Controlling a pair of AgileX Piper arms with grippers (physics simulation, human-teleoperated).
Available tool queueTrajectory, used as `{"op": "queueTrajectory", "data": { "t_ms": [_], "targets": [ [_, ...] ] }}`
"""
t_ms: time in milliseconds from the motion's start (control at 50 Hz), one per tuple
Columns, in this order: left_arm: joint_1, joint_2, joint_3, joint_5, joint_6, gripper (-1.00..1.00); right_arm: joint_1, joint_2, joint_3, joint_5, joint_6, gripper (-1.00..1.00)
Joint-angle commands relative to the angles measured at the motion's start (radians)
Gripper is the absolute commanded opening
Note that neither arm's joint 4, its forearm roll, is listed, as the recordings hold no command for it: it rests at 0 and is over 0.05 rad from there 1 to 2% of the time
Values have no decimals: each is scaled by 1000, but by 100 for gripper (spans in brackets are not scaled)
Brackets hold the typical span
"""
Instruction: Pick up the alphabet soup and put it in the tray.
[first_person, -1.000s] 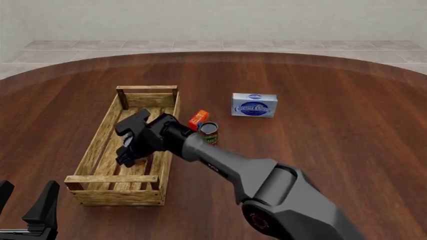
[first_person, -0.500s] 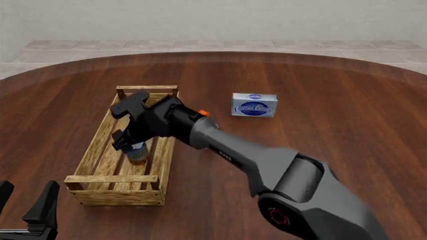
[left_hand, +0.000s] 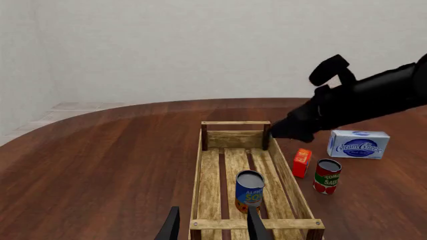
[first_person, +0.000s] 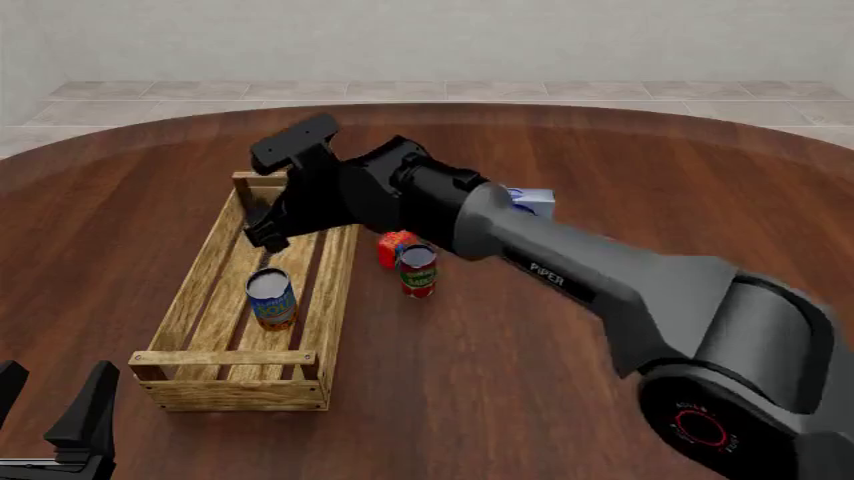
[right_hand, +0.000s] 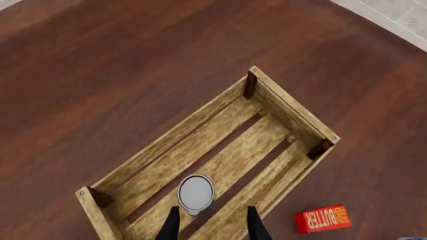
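Item: left gripper (first_person: 54, 420), sitting low at the near left edge of the front view, clear of the table's contents. Its two dark fingers are standing spread apart with nothing between them; the left wrist view is showing the same fingers (left_hand: 172, 227) apart, facing the near end of the crate.

Item: tray (first_person: 200, 290), a long crate of light wooden slats, lying lengthwise on the dark wooden table (first_person: 641, 220) left of centre, with raised bars at both ends.

Item: alphabet soup (first_person: 271, 298), a small can with blue upper and orange-yellow lower label, standing upright inside the tray on the slatted floor, toward the near half. Nothing is touching it. In the right wrist view its silver top (right_hand: 196, 193) is showing as a pale disc between the crate walls; in the left wrist view the can (left_hand: 249, 191) is standing just behind the near end bar.

Item: right gripper (first_person: 282, 198), hanging above the far half of the tray, well above the can. Its fingers (right_hand: 172, 225) are standing spread apart and are gripping nothing.

Item: orange-red box (first_person: 392, 247), lying just outside the tray's right wall.

Item: red-and-green can (first_person: 418, 270), standing upright just beside the box, on its near side.

Item: blue-and-white carton (left_hand: 358, 144), lying farther right, largely hidden behind the right arm in the front view.
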Motion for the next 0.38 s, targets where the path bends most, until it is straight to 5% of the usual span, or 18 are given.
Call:
{"op": "queueTrajectory", "data": {
  "t_ms": [20, 380],
  "targets": [
    [0, 0, 0, 0, 0, 100, -39, -209, 233, -135, 6, 100],
    [0, 0, 0, 0, 0, 100, -115, -455, 535, -320, -3, 100]
  ]
}}
